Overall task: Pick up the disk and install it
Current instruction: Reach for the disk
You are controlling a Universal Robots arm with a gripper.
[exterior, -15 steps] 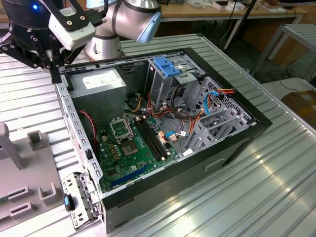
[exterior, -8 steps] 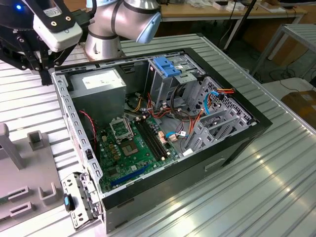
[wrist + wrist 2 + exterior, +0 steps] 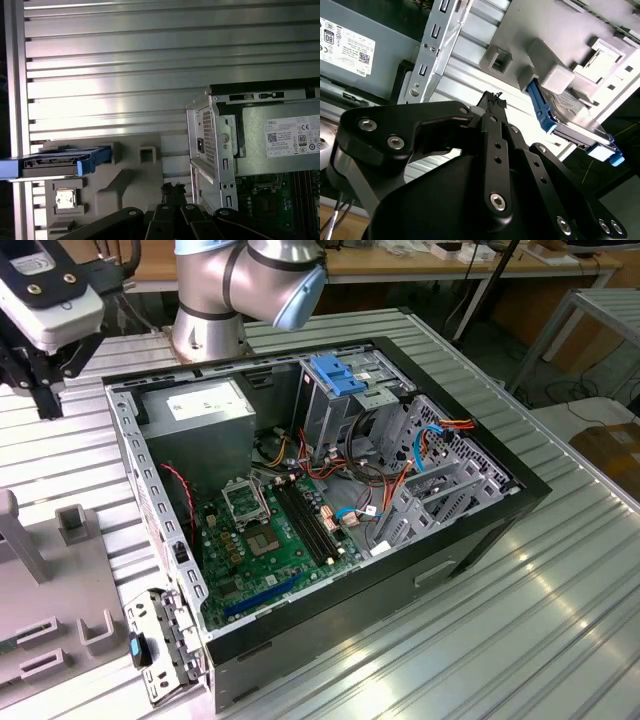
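One gripper (image 3: pixel 492 100), mine: in second wrist view black fingers look pressed together, nothing between them. Silver-grey rectangular hard disk with blue plastic side rails (image 3: pixel 55 161) stands on edge in grey moulded plastic holder (image 3: pixel 130 175), clear of my fingertips. Holder lies on ribbed aluminium table (image 3: pixel 125 65), beside open black computer case (image 3: pixel 330 615), which sits mid-frame in exterior view.
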